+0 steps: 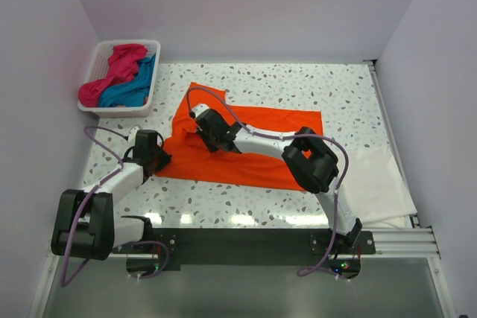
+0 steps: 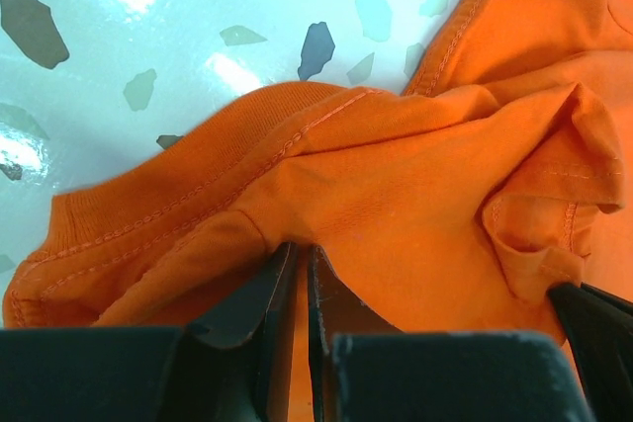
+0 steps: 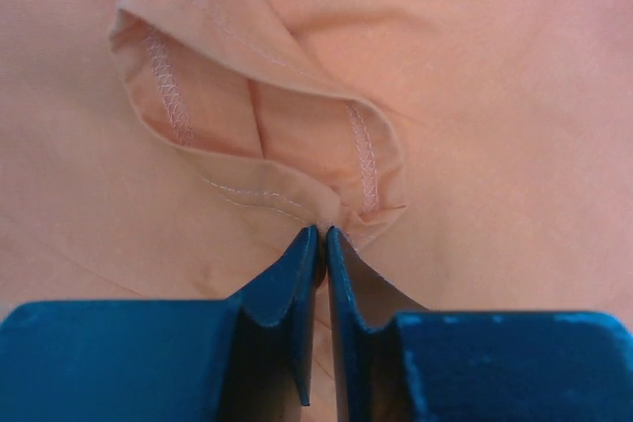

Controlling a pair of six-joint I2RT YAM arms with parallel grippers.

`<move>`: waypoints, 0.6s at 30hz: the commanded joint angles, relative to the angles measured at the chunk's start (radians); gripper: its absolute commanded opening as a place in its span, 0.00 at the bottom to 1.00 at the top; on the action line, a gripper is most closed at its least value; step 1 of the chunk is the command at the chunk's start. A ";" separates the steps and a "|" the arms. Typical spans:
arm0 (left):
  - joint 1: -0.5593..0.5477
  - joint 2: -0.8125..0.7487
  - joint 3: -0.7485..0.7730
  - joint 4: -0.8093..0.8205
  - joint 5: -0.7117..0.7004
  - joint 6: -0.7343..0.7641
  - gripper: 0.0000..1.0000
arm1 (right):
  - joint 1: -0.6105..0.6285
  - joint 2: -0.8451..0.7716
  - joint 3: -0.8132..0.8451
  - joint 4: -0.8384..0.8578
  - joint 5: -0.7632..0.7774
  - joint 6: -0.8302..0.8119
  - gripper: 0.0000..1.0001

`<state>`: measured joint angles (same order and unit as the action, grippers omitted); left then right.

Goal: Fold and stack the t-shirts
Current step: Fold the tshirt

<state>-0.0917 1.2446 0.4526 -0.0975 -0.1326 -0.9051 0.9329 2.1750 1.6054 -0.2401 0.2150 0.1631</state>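
Note:
The orange t-shirt lies spread across the middle of the table, its left side bunched. My left gripper is shut on the shirt's left edge; in the left wrist view the cloth is pinched between the closed jaws of the gripper, beside a ribbed hem. My right gripper sits over the shirt's upper left part. The right wrist view shows that gripper shut on a folded sleeve hem. A magenta-pink t-shirt and a teal-blue t-shirt lie crumpled in the basket.
The white slatted basket stands at the table's far left corner. A white sheet lies at the right edge of the speckled tabletop. White walls close in the left, back and right sides.

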 commanded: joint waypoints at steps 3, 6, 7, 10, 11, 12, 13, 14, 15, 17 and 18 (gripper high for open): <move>0.009 0.012 0.031 0.012 -0.005 0.021 0.15 | -0.005 -0.055 -0.038 0.045 0.067 0.044 0.06; 0.009 0.012 0.028 0.010 -0.009 0.018 0.15 | -0.019 -0.096 -0.096 0.068 0.104 0.110 0.01; 0.009 0.012 0.028 0.009 -0.009 0.018 0.15 | -0.025 -0.112 -0.116 0.079 0.101 0.134 0.00; 0.009 0.010 0.024 0.008 -0.010 0.018 0.15 | -0.058 -0.170 -0.205 0.126 0.083 0.229 0.00; 0.009 0.010 0.024 0.008 -0.010 0.018 0.15 | -0.069 -0.196 -0.247 0.139 0.072 0.249 0.00; 0.009 0.010 0.024 0.008 -0.010 0.018 0.15 | -0.074 -0.207 -0.265 0.153 0.069 0.281 0.00; 0.010 0.010 0.023 0.008 -0.012 0.018 0.15 | -0.074 -0.214 -0.277 0.168 0.069 0.295 0.00; 0.009 0.010 0.023 0.008 -0.010 0.020 0.15 | -0.078 -0.222 -0.297 0.173 0.067 0.309 0.00; 0.010 0.010 0.023 0.007 -0.010 0.018 0.15 | -0.078 -0.231 -0.302 0.179 0.063 0.328 0.00; 0.009 0.007 0.021 0.005 -0.010 0.020 0.15 | -0.077 -0.233 -0.312 0.185 0.058 0.345 0.02; 0.010 0.003 0.020 0.005 -0.010 0.020 0.15 | -0.077 -0.234 -0.314 0.188 0.050 0.357 0.04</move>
<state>-0.0917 1.2480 0.4564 -0.0959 -0.1265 -0.9035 0.8600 1.9915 1.3075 -0.1139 0.2504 0.4435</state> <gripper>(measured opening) 0.143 0.031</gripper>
